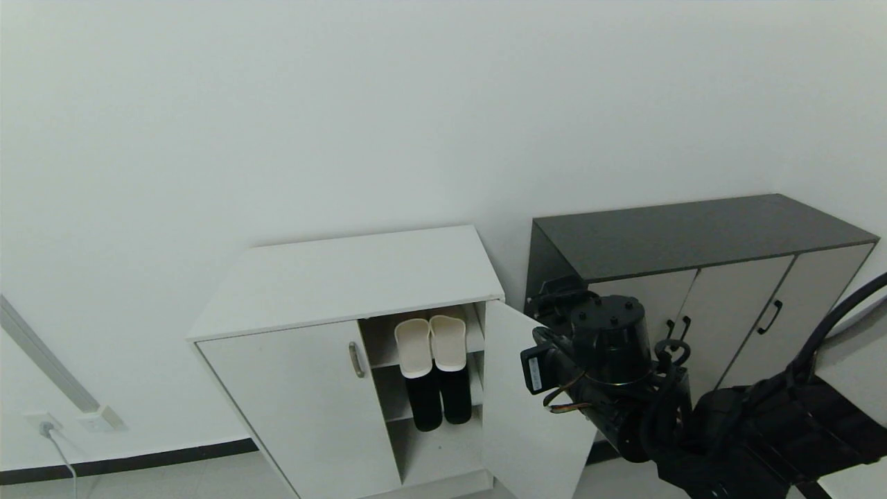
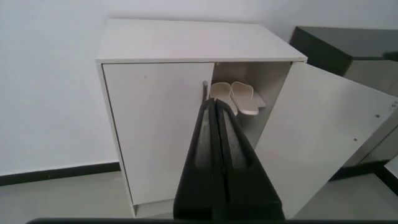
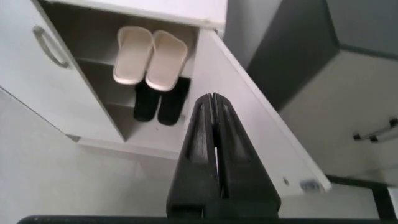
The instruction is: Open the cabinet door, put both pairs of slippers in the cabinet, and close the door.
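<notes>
The white cabinet (image 1: 346,277) stands against the wall with its left door (image 1: 298,395) closed and its right door (image 1: 527,409) swung open. A pair of white slippers (image 1: 431,344) lies on the upper shelf. Below it, a pair of black slippers (image 1: 439,404) lies on the middle shelf. My right gripper (image 3: 213,98) is shut and empty, just above the open door (image 3: 255,118); the white slippers (image 3: 149,55) and black slippers (image 3: 160,102) are beyond it. My left gripper (image 2: 215,101) is shut and empty, in front of the cabinet's middle, facing the white slippers (image 2: 239,98).
A dark-topped cabinet (image 1: 693,235) with closed light doors stands right of the white one, close behind the open door. A wall socket with a cable (image 1: 45,424) is low on the left. Bare floor lies in front of the cabinet.
</notes>
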Tool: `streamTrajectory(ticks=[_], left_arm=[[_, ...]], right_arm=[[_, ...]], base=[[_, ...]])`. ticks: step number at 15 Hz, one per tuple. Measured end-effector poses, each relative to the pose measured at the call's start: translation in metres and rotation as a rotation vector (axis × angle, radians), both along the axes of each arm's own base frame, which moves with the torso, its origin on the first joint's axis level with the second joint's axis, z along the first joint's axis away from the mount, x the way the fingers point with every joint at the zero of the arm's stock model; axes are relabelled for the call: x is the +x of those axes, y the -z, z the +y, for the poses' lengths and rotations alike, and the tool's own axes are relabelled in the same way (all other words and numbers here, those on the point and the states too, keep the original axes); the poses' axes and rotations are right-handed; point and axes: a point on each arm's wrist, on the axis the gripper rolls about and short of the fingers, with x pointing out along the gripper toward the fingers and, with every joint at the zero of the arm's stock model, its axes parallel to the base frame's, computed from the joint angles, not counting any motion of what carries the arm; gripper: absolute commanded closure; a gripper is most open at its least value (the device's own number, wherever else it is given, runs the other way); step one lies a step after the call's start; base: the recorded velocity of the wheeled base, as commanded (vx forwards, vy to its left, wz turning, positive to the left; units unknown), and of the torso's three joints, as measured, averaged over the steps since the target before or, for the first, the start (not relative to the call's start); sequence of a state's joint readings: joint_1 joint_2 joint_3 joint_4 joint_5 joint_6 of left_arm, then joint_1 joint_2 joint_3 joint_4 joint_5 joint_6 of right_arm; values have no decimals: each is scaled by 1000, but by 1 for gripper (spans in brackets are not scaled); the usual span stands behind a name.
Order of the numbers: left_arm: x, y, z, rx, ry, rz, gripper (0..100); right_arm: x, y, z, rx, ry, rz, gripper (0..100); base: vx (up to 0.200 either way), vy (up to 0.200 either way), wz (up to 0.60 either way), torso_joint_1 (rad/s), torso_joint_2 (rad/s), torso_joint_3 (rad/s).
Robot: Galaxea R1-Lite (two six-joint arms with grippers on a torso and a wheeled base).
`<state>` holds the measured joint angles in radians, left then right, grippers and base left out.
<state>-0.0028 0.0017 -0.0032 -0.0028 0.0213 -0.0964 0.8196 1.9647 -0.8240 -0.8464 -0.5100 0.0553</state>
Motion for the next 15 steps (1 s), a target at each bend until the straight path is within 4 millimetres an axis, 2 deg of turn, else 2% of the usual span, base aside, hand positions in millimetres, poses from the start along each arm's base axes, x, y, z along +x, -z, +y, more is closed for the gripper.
streamTrajectory(ticks=[4, 10, 12, 15], left_arm=[[0, 0, 0, 0, 0, 0, 100], [0, 0, 0, -1, -1, 0, 100], [0, 0, 0, -1, -1, 0, 100], [0, 0, 0, -1, 0, 0, 100]], right_arm=[[0, 2, 0, -7, -2, 3, 100], [6, 2, -3, -15, 14, -3, 100], [14, -2, -7, -3, 34, -15, 100], [36, -12, -20, 26, 85, -37, 100]], base=[[-200, 0, 0, -1, 1, 5], [0, 0, 0, 0, 0, 0], [0, 0, 0, 0, 0, 0], [0, 0, 0, 0, 0, 0]])
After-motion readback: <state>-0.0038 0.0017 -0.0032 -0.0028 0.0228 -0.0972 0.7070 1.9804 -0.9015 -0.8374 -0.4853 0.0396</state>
